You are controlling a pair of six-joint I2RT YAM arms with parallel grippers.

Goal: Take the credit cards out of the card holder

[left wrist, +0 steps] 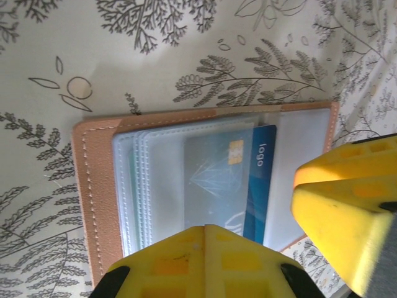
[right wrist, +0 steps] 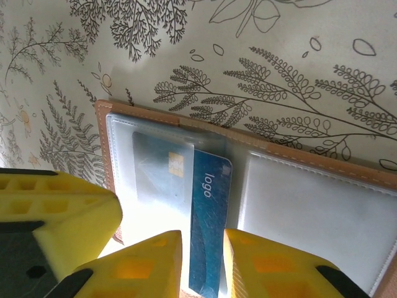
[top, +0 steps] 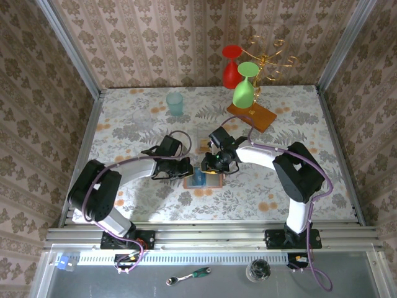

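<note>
Closest to the lens, the right gripper (right wrist: 203, 241) held its yellow jaws slightly apart, with the exposed strip of a blue credit card (right wrist: 211, 180) between them; whether they touched it was unclear. The card, marked "logo", lay half slid out of a clear sleeve in the open tan card holder (right wrist: 310, 211). The holder lay flat on the floral desk (top: 124, 124), between both arms. The left gripper (left wrist: 205, 239) had its jaws closed, seemingly pinching the holder's sleeves. Farther back stood a teal cup (top: 175, 103).
</note>
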